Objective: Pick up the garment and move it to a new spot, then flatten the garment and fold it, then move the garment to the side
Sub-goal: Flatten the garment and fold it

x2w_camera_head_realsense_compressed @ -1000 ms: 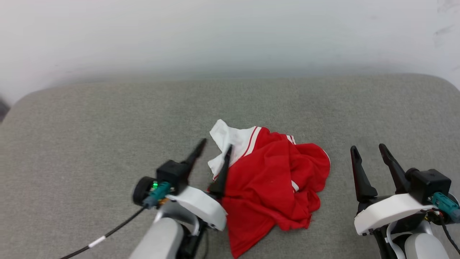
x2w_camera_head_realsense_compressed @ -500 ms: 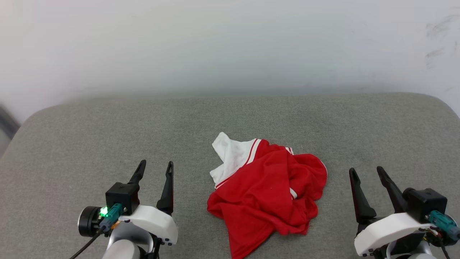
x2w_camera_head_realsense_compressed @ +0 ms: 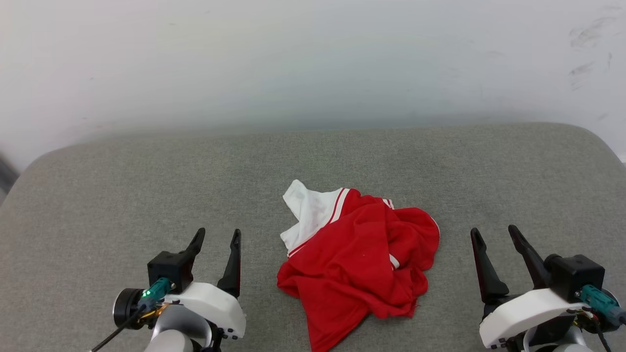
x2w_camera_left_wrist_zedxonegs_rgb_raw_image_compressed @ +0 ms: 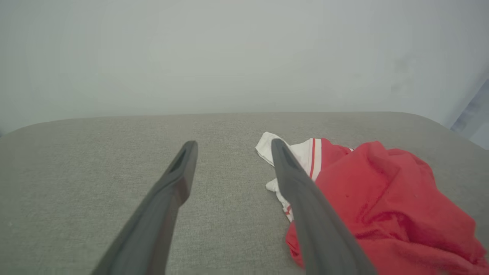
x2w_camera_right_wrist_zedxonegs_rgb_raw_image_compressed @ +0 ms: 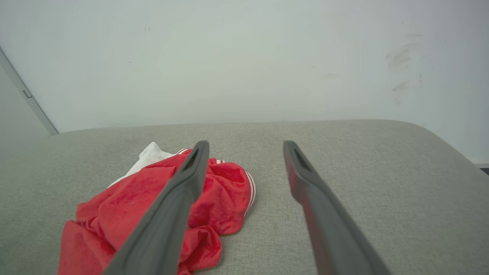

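The garment (x2w_camera_head_realsense_compressed: 359, 264) lies crumpled in a red heap on the grey cushion (x2w_camera_head_realsense_compressed: 146, 186), a white sleeve with red stripes poking out at its far left. Its print is hidden in the folds. My left gripper (x2w_camera_head_realsense_compressed: 218, 235) stands open to the left of the heap, apart from it, with nothing between its fingers. My right gripper (x2w_camera_head_realsense_compressed: 493, 232) is open too, off to the heap's right. In the left wrist view the garment (x2w_camera_left_wrist_zedxonegs_rgb_raw_image_compressed: 382, 198) sits right of the open gripper (x2w_camera_left_wrist_zedxonegs_rgb_raw_image_compressed: 233, 144). In the right wrist view the garment (x2w_camera_right_wrist_zedxonegs_rgb_raw_image_compressed: 137, 202) lies lower left, behind the left finger of the gripper (x2w_camera_right_wrist_zedxonegs_rgb_raw_image_compressed: 246, 144).
A pale wall (x2w_camera_head_realsense_compressed: 313, 58) rises right behind the cushion's rounded far edge. Bare grey fabric stretches to both sides of the heap and beyond it. A grey door frame (x2w_camera_right_wrist_zedxonegs_rgb_raw_image_compressed: 26, 95) shows at the far left of the right wrist view.
My left gripper has pulled back from the garment's white sleeve to the lower left, empty. The head camera has shifted too. The garment stays crumpled; the right gripper stays put.
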Motion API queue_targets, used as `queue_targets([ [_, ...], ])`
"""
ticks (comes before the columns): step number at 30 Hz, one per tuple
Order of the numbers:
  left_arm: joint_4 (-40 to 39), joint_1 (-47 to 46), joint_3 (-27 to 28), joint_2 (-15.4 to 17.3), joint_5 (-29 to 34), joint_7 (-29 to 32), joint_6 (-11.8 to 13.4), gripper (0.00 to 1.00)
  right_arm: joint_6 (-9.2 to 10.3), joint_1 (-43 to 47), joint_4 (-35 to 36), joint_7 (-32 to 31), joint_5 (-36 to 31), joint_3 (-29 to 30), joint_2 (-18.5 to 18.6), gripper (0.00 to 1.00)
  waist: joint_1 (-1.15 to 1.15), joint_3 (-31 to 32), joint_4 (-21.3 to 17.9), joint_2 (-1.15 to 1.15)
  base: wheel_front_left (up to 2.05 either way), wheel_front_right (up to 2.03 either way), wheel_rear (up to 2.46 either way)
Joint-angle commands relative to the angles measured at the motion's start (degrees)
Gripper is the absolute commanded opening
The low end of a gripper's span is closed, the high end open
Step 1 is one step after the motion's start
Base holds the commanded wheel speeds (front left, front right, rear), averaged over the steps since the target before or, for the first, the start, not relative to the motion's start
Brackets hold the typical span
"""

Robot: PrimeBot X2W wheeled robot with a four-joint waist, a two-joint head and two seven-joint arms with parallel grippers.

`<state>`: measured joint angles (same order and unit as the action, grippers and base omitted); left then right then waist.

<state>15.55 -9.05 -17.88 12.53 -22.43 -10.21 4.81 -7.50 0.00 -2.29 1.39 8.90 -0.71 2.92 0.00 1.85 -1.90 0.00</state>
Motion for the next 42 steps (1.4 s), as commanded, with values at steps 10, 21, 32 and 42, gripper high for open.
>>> queue_targets([
  [10, 5.2, -14.1, -3.9, 0.0, -3.2, 15.2, -6.5, 1.00, 0.02, -2.5, 0.7, -0.6, 0.4, -1.7, 0.0, 1.00, 0.00, -4.7, -1.7, 0.00, 0.00, 0.00, 0.00],
  [21, 18.3, -28.4, -10.8, 1.7, -7.2, 37.7, -11.8, 1.00, 0.02, -7.2, -2.0, 1.7, 2.2, -3.9, 0.0, 1.00, 0.00, -13.6, -8.4, 0.00, 0.00, 0.00, 0.00],
  [32, 28.6, -29.8, -20.4, 1.3, -12.4, 54.8, -12.4, 0.44, 0.02, -9.9, -7.1, 4.7, 4.7, -5.0, 0.0, 1.00, 0.00, -15.8, -9.8, 0.00, 0.00, 0.00, 0.00],
  [42, 22.6, -35.5, -20.6, 1.1, -6.1, 30.4, -10.4, 0.00, 0.02, -9.5, -7.3, 4.8, 3.2, -3.3, 0.0, 1.00, 0.00, -13.6, -4.1, 0.00, 0.00, 0.00, 0.00],
])
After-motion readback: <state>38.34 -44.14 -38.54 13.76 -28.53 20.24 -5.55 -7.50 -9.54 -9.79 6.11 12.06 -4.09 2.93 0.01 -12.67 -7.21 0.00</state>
